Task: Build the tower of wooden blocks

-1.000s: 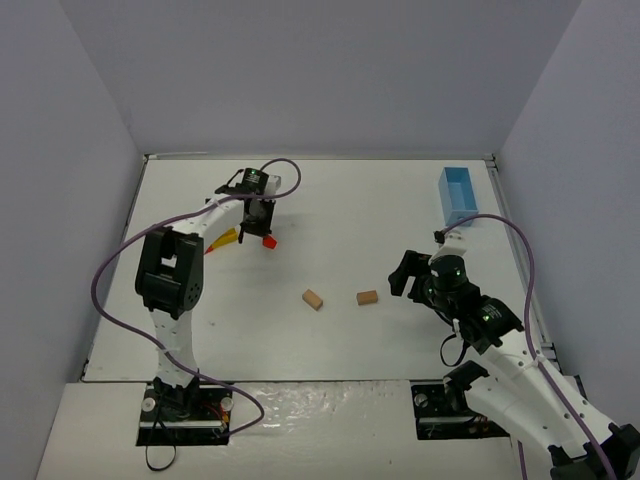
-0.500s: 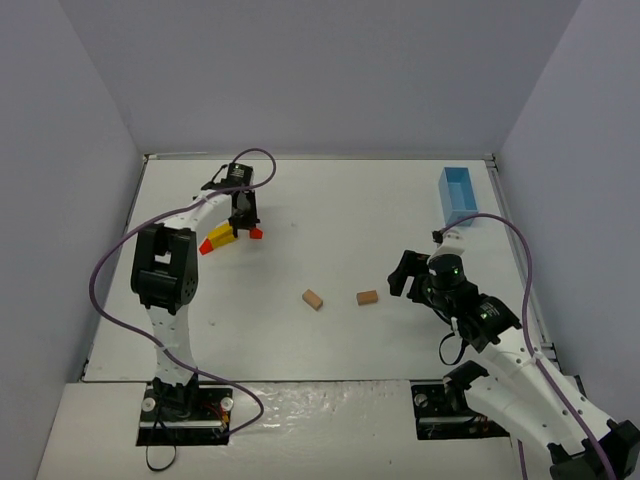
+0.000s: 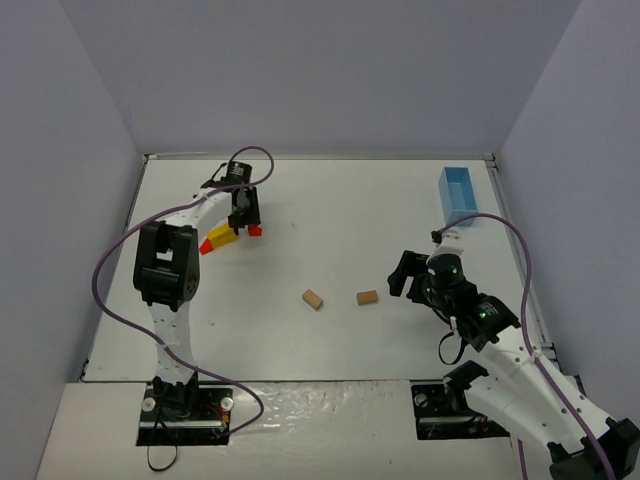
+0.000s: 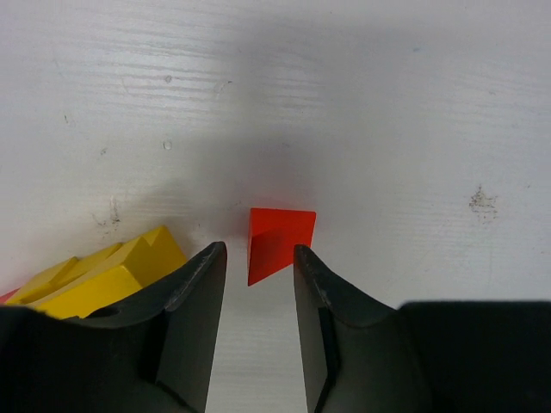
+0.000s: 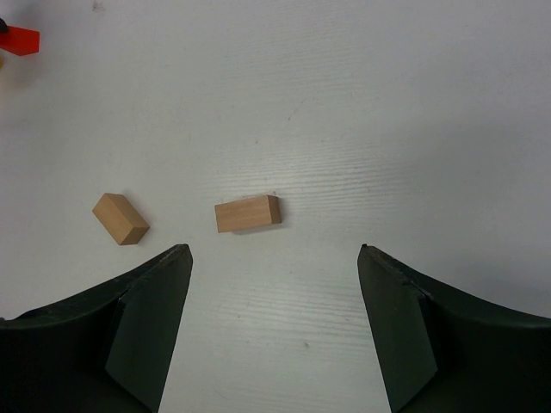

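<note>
Peering past our left hand [image 4: 260, 250], narrowly open, we find the red wedge [image 4: 282, 231] just beyond its tips; right hand [image 5: 271, 251] wide open.

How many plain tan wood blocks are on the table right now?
2. The left tan block lies mid-table; the right tan block sits beside it, apart. The left arm could hide others.
</note>
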`<state>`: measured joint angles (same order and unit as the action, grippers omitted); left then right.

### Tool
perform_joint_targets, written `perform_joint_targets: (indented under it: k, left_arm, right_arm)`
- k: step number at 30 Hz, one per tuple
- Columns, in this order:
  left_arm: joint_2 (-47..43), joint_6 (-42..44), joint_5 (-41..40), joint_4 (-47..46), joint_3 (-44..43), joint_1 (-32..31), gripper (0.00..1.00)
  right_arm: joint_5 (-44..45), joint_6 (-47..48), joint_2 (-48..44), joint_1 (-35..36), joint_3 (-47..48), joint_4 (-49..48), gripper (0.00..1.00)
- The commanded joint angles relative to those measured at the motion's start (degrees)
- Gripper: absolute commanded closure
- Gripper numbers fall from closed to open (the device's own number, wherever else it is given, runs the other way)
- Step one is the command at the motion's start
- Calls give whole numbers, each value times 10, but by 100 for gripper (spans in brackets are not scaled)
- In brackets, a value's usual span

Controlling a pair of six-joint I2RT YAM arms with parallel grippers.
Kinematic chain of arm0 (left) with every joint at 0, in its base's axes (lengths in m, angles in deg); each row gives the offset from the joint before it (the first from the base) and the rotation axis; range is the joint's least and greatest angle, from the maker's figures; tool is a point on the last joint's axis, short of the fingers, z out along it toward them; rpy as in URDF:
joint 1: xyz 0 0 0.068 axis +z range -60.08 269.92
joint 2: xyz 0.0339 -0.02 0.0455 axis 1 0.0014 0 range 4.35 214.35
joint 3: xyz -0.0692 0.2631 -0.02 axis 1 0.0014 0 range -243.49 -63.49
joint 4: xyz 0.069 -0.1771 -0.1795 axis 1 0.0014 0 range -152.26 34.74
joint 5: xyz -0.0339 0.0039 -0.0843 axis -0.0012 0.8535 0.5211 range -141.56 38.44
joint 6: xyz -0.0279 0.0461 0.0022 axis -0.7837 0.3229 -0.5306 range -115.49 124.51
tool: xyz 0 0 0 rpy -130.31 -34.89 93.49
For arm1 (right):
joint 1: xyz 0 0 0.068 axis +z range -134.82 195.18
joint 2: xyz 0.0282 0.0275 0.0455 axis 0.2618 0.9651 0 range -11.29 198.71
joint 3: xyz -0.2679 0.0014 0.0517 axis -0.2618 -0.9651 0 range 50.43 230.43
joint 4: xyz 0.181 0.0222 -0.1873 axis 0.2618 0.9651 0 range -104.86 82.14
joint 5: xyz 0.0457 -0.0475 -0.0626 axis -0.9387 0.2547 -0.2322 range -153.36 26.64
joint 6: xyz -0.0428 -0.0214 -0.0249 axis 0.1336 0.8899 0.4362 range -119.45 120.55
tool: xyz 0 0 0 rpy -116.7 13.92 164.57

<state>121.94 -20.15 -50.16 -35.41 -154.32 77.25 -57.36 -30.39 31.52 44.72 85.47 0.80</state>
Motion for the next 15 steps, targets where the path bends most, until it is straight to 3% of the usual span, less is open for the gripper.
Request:
perform_joint_targets:
  k: [1, 9, 15]
  left_arm:
    - [-75, 30, -20, 6, -47, -3, 64]
    - [-58, 189, -58, 60, -96, -58, 64]
    - [-18, 216, -68, 70, -102, -83, 71]
  right_arm:
    - [10, 6, 8, -2, -2, -28, 25]
    - [13, 7, 11, -3, -3, -30, 25]
    - [13, 4, 10, -2, -4, -30, 25]
